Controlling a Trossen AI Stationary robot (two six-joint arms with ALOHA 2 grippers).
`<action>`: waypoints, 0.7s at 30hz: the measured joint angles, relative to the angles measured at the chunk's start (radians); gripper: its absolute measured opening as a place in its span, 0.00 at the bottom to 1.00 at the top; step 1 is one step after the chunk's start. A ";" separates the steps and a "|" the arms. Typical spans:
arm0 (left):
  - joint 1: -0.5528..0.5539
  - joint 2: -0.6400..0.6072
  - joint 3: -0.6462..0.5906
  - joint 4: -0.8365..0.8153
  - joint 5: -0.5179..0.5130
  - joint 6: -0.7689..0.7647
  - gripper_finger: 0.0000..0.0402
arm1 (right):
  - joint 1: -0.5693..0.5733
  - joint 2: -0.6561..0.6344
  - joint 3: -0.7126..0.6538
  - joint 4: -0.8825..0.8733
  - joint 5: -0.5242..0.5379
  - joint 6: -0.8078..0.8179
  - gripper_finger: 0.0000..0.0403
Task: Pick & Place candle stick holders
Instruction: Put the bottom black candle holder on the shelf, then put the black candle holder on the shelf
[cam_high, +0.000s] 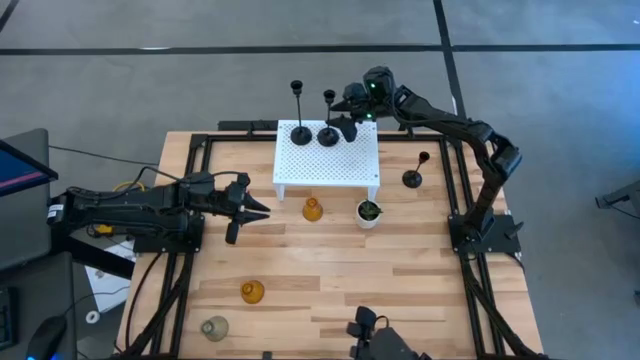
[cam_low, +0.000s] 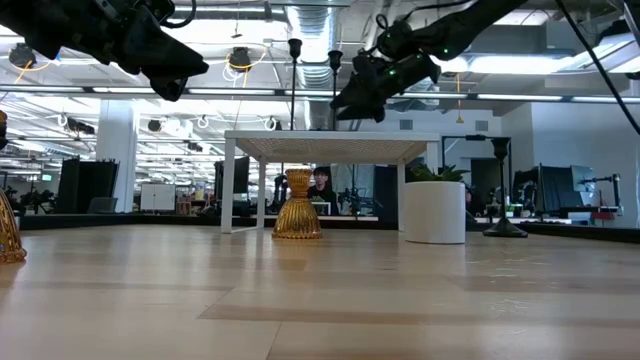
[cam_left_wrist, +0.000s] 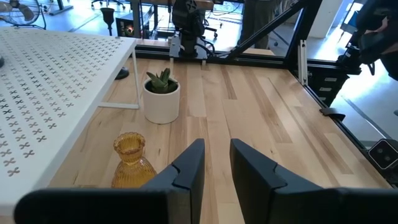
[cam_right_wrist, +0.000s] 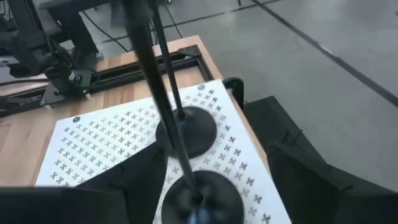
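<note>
On white shelf (cam_high: 345, 165): two black holders (cam_high: 300, 132).

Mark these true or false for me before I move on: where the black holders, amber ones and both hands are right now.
1. Two black holders stand on the white rack. True.
2. The third black holder is on the rack too. False: it stands on the table beside it.
3. The left hand holds an amber holder. False: it is open, empty.
4. The right hand is open over the rack. True.
</note>
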 joint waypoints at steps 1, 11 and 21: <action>0.000 0.000 0.000 0.000 0.000 0.000 0.19 | -0.002 -0.005 0.000 -0.014 0.000 0.000 0.66; 0.000 0.000 0.000 0.000 0.000 0.000 0.19 | -0.016 -0.137 0.000 -0.128 -0.003 -0.044 0.67; 0.000 0.000 0.000 0.000 0.000 0.000 0.19 | -0.028 -0.355 0.002 -0.462 0.071 -0.044 0.55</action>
